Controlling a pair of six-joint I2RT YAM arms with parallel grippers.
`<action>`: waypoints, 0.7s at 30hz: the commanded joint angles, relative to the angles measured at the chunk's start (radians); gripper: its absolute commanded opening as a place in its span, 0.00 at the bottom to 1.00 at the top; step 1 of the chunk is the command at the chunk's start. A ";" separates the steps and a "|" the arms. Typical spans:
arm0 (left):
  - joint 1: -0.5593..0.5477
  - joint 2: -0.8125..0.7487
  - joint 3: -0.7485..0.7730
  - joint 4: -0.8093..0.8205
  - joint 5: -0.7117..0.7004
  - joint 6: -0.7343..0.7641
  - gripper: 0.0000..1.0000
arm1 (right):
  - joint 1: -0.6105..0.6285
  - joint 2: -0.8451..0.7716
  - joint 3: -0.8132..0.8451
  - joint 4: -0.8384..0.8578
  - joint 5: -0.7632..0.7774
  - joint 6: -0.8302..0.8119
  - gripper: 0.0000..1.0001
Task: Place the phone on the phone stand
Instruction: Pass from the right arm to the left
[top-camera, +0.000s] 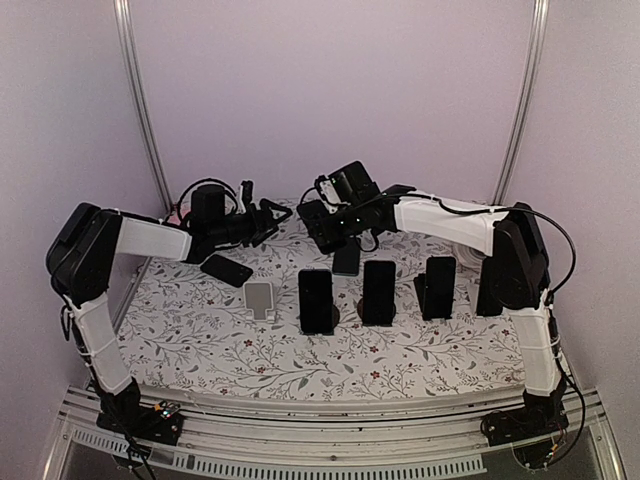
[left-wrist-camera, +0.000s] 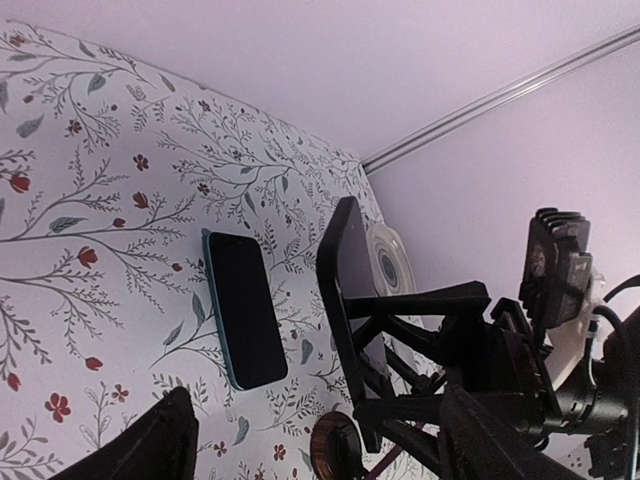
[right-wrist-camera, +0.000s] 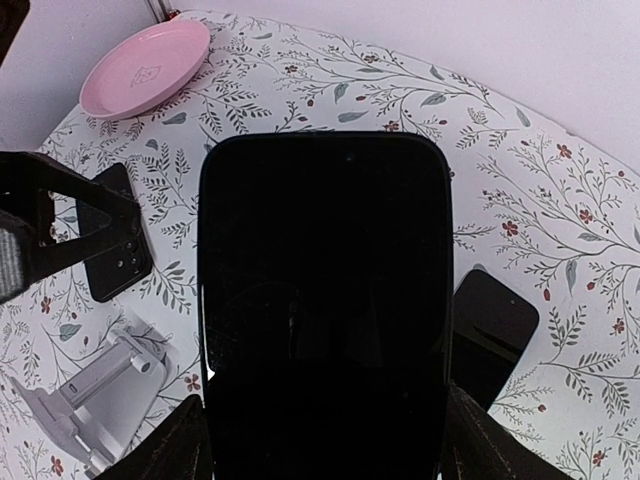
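Floral tablecloth (top-camera: 200, 345), right tool (top-camera: 341, 238) clenched on black phone (right-wrist-camera: 325, 300), left tool (top-camera: 268, 222) spread wide near second phone (left-wrist-camera: 243, 310) lying flat

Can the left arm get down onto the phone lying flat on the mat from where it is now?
Probably yes. The flat phone lies bare close to the left pincer, whose jaws stand open and empty. The white stand sits apart from it. Only the held phone in the right pincer hangs nearby.
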 joint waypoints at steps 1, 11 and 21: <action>-0.015 0.047 0.062 0.024 0.018 -0.023 0.81 | 0.015 -0.076 0.004 0.063 0.013 -0.019 0.64; -0.037 0.185 0.200 0.027 0.070 -0.071 0.66 | 0.024 -0.090 -0.004 0.071 0.009 -0.036 0.63; -0.058 0.228 0.256 0.106 0.119 -0.143 0.34 | 0.024 -0.116 -0.041 0.086 0.009 -0.050 0.64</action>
